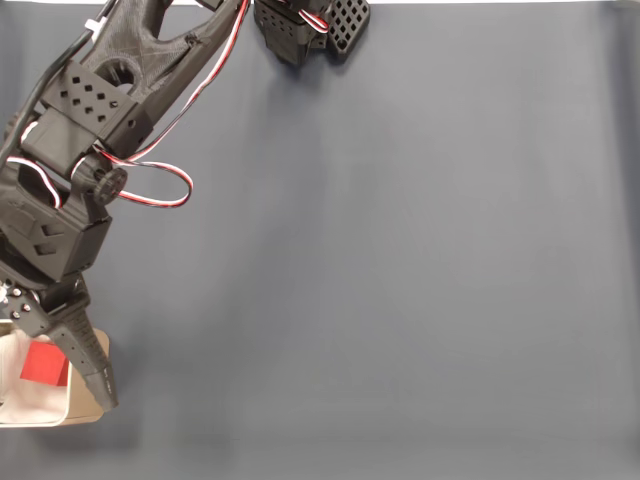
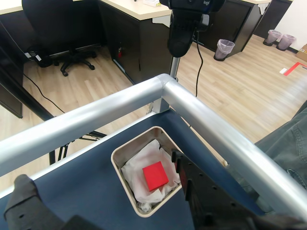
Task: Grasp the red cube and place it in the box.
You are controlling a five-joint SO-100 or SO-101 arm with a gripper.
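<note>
Red cube [image 2: 155,175] in box [image 2: 125,181], below spread end effector [image 2: 103,184]

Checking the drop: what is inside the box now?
The red cube lies on the white crinkled lining inside the box. A gripper finger covers the box's right corner.

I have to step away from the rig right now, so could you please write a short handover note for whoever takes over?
Gripper: open, jaws spread over the box, holding nothing.
Red cube: lying flat on the white lining inside the box, free of both fingers.
Box: at the table corner by the metal rail; at the lower left edge in the fixed view.
Done: cube grasped, carried and released into the box.
Left: probably just lifting the arm clear.
</note>
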